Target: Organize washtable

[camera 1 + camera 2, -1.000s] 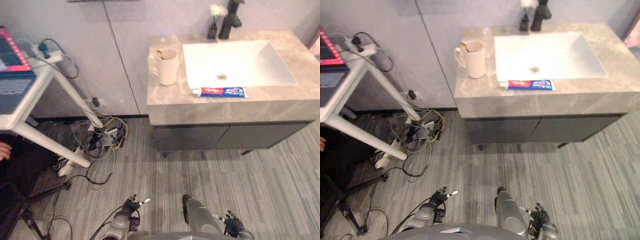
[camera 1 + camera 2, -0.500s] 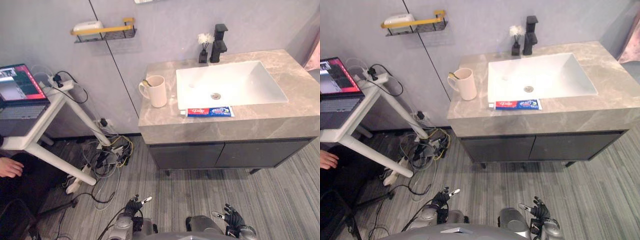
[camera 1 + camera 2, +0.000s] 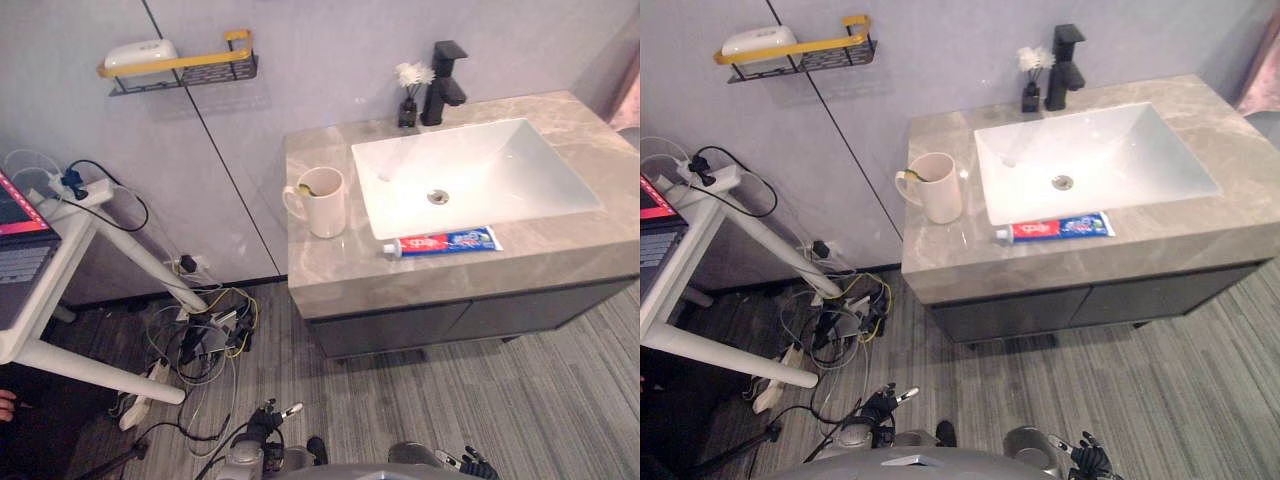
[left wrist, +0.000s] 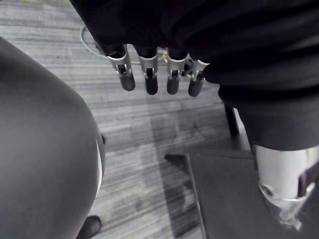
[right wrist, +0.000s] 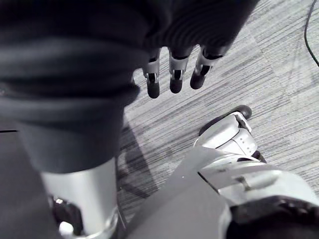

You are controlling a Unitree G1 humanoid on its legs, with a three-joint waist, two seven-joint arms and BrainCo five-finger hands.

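The washtable [image 3: 330, 285] has a grey marble top with a white sink [image 3: 470, 175] set in it. A cream mug [image 3: 324, 202] holding a toothbrush stands left of the sink. In front of the sink, near the counter's front edge, lies a toothpaste tube [image 3: 442, 243]. A black faucet [image 3: 447, 70] and a small vase with a white flower [image 3: 408, 92] stand at the back. My left hand [image 3: 264, 428] and right hand [image 3: 1090, 460] hang low over the floor, far from the counter. Both are open and hold nothing, their fingers [image 4: 149, 74] [image 5: 173, 74] straight.
A wall shelf with a yellow rail [image 3: 180, 65] holds a white soap-like object [image 3: 140, 52]. A white stand [image 3: 70, 270] with a laptop is at the left. Tangled cables and a power strip [image 3: 200, 335] lie on the striped floor by the dark cabinet [image 3: 450, 320].
The camera has moved: the picture has shifted, and the laptop stand now sits at the left edge. The things on the counter keep their places. Both hands still hang open.
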